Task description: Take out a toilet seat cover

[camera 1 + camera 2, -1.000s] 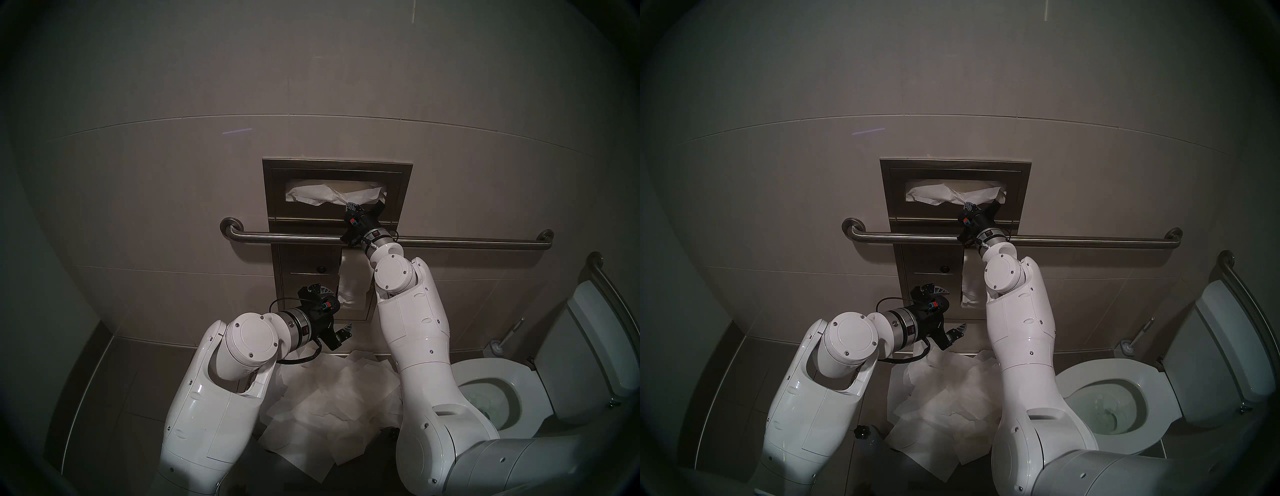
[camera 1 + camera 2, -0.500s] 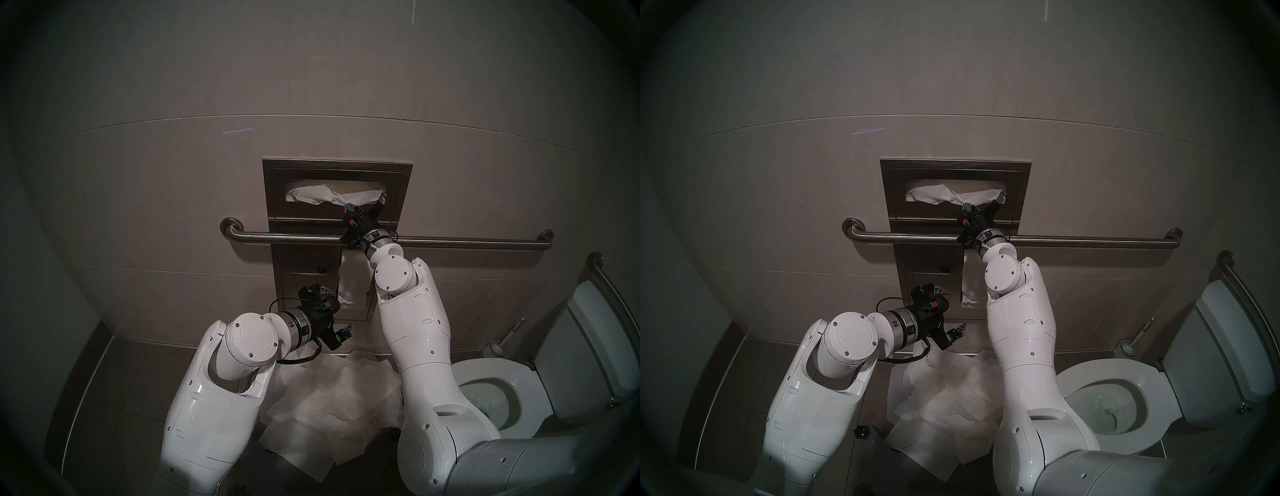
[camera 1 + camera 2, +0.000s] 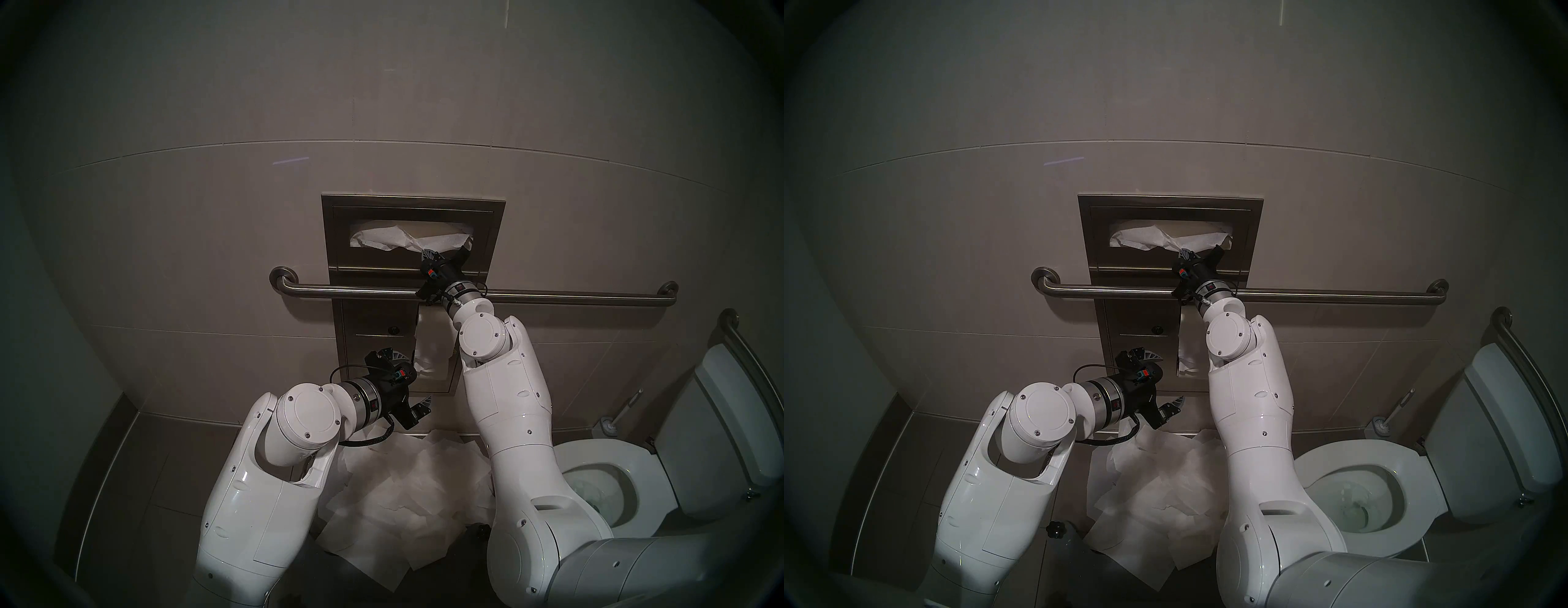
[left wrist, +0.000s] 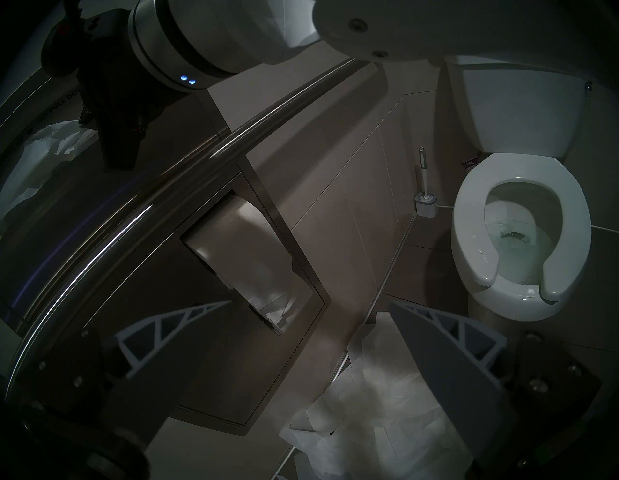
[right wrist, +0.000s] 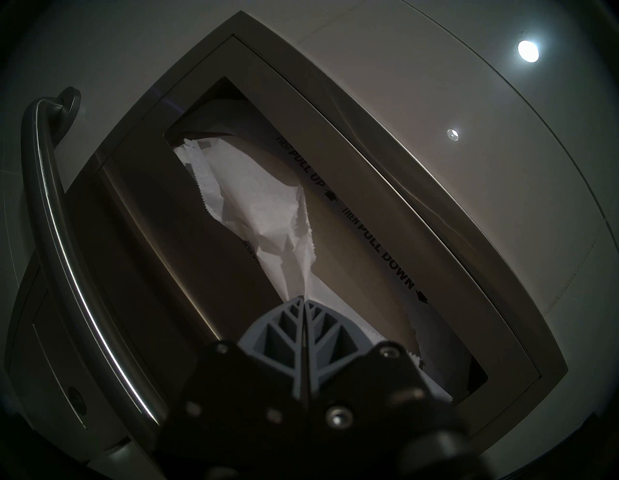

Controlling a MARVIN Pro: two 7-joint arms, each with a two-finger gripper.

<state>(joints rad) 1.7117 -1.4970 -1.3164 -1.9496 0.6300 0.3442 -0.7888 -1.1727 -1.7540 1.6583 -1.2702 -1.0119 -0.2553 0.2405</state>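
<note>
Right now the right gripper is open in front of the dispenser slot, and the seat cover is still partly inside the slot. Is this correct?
Not quite. The right gripper is shut on the toilet seat cover, as the right wrist view shows. The rest holds: the cover is still partly inside the dispenser slot.

Set in the wall: steel dispenser panel (image 3: 413,208), grab bar (image 3: 551,294) across its front. Below on the floor, heap of sheets (image 3: 399,501); toilet (image 3: 628,467) to its right.

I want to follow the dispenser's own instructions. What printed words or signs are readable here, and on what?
"PULL UP", arrow: cardboard box in the dispenser opening.
"THEN PULL DOWN", arrow: same box.
Small word before "PULL UP": "FIRST".
Print at the opening's lower edge: mostly hidden by the toilet seat cover.
</note>
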